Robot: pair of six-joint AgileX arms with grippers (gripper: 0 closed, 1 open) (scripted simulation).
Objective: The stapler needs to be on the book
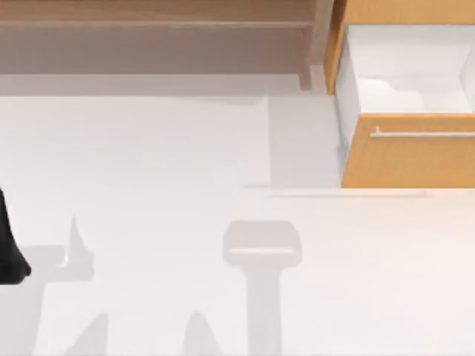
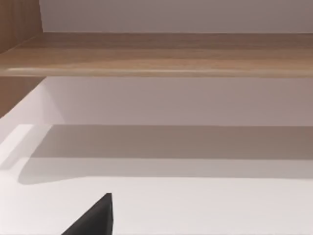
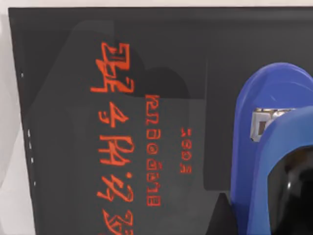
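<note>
The right wrist view looked straight down on a dark book point(image 3: 122, 122) with orange lettering on its cover, and over the cover hung the blue stapler point(image 3: 274, 147), its metal staple channel showing under the blue top and a black part at the close edge of the view. The stapler's shadow fell across the cover just beside it, which suggested it was carried slightly above the book — whether it was touching could not be told. The right gripper's fingers could not be made out, so its hold on the stapler was a judgement, not something seen.

In the top view, an orange drawer point(image 1: 408, 156) with a metal handle stood pulled open at the far right, its white interior visible, and a wooden shelf point(image 1: 148, 22) ran along the far edge of the white table point(image 1: 185, 148). The left arm point(image 1: 9, 245) sat parked at the table's left edge; one dark fingertip of the left gripper point(image 2: 95, 218) showed in the left wrist view, too little to tell its state.

The step in hand appeared to be the placement. To do it well, the right arm would lower the stapler straight down so the base met the cover flat, well inside the book's edges, and release only once it rested.
</note>
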